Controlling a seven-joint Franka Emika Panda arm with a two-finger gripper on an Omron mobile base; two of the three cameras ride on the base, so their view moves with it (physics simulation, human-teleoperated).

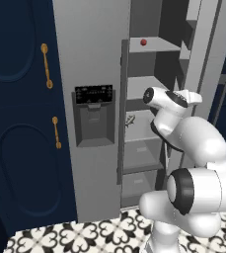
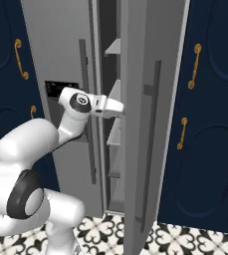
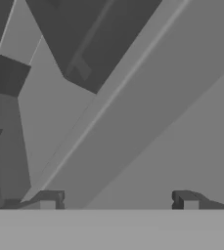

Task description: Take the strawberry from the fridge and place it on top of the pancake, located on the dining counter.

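Note:
The tall grey fridge (image 1: pixel 92 54) stands with its right door (image 2: pixel 153 124) swung open, baring grey shelves. The strawberry (image 1: pixel 143 42), a tiny red ball, rests on an upper shelf near its left end. My arm reaches to the inner side of the open door, its wrist (image 1: pixel 169 99) well below the strawberry's shelf and a little to its right. My gripper (image 3: pixel 117 201) is open, its two dark tips wide apart with nothing between them, facing slanted grey fridge surfaces. The pancake and the dining counter are out of view.
Navy cabinets with gold handles (image 1: pixel 16 128) (image 2: pixel 210 124) flank the fridge on both sides. The dark dispenser panel (image 1: pixel 94 116) is on the closed left door. A small grey item (image 1: pixel 130 120) lies on a middle shelf. Patterned tiles (image 1: pixel 85 234) cover the floor.

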